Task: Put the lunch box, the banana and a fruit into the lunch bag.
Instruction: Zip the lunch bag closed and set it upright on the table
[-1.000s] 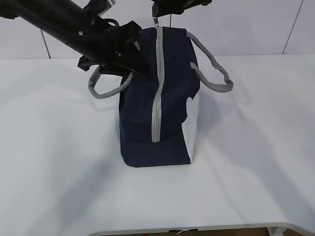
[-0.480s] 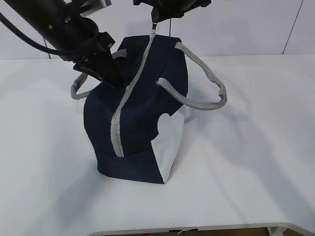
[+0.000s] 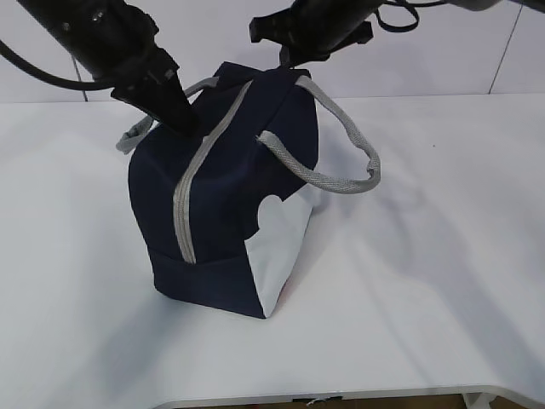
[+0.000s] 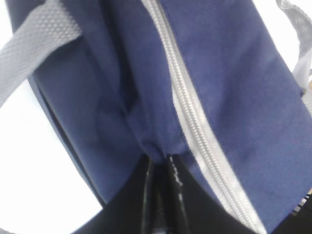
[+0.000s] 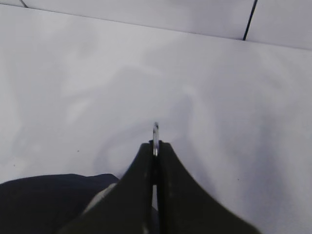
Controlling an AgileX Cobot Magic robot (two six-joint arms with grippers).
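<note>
The navy lunch bag [image 3: 230, 196] stands tilted on the white table, its grey zipper [image 3: 183, 204] closed along the top and front. My left gripper [image 3: 189, 129] is shut on a fold of the bag's blue fabric [image 4: 234, 73] just left of the zipper [image 4: 195, 112]; the pinch shows at the gripper [image 4: 160, 157]. My right gripper [image 3: 288, 64] is at the bag's far top end. It is shut on the thin metal zipper pull [image 5: 155, 130], which pokes out of the gripper [image 5: 155, 144]. The lunch box, the banana and the fruit are out of view.
Two grey webbing handles hang off the bag, one to the right [image 3: 341, 162] and one to the left [image 3: 136, 132]. The white table [image 3: 443, 256] spreads all round, with a tiled wall [image 3: 477, 43] behind. The table's front edge [image 3: 341, 399] runs along the bottom.
My left gripper has closed on the bag's fabric. The bag has swung and leaned to the left, its front end turning toward the lower left. The right gripper stays shut at the zipper's far end.
</note>
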